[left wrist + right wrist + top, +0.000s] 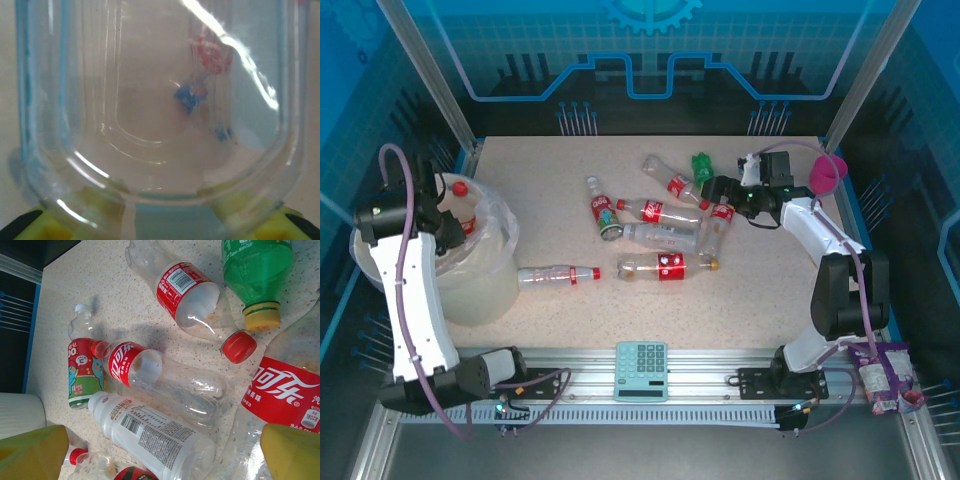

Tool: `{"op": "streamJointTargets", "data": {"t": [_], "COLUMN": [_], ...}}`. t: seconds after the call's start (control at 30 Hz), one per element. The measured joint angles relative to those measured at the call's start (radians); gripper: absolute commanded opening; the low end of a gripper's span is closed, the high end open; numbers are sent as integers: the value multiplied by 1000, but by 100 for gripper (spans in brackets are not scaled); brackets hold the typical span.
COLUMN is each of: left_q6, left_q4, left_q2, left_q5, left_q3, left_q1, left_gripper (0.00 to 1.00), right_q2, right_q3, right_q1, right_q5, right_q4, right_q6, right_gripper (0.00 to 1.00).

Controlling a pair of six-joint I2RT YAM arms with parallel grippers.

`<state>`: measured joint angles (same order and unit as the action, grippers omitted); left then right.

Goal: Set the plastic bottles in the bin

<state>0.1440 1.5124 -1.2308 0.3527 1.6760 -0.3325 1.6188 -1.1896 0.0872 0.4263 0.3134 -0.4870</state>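
Over the bin (485, 290), near left: left gripper (453, 226) is clamped on a clear red-capped bottle (462, 198), hanging above the bag-lined mouth so that a release would drop it straight inside.
Left wrist view: the held bottle's clear wall sits between the yellow fingers (60, 227); red and blue blurs behind it look like bottles already inside.
Bin position: against the table's left edge, which I judge suits the left arm for drop-offs.
Right gripper (717, 190): jaws spread wide and empty, poised over the pile at the far right, probably lining up a pick.
Under it: red-labelled bottle (190, 292), green bottle (256, 267) and white-labelled bottle (155, 437) lie flat and crowded, some touching.
Stray: lone bottle (558, 275) lies on its side just right of the bin.
Not for binning: pink goblet (827, 175), far right.
Progress: partway, by my judgement, with about eight bottles on the table.
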Motion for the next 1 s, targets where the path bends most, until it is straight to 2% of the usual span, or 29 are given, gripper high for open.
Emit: {"op": "streamJointTargets", "data": {"t": [0.27, 0.63, 0.67, 0.7, 0.73, 0.87, 0.93, 1.0], "left_q6": [-83, -99, -99, -99, -99, -100, -104, -104], "left_q4": [-53, -143, -153, -161, -167, -189, -195, -199], "left_q2": [-87, -139, -139, -139, -140, -141, -141, -140], "left_q5": [-140, -202, -203, -205, -210, -220, -220, -225], "left_q3": [-9, -255, -277, -295, -309, -319, -319, -319], "left_q1": [-114, -124, -125, -125, -125, -127, -127, -129], "left_gripper": [0, 0, 6, 19, 28, 56, 76, 89], "right_q2": [0, 0, 0, 0, 0, 0, 0, 0], "right_q3": [0, 0, 0, 0, 0, 0, 0, 0], "right_q1": [0, 0, 0, 0, 0, 0, 0, 0], "right_q5": [0, 0, 0, 0, 0, -2, -4, -5], "right_q4": [1, 0, 0, 0, 0, 0, 0, 0], "right_q6": [10, 10, 10, 10, 10, 10, 10, 10], "right_gripper": [99, 99, 99, 99, 99, 99, 99, 99]}}
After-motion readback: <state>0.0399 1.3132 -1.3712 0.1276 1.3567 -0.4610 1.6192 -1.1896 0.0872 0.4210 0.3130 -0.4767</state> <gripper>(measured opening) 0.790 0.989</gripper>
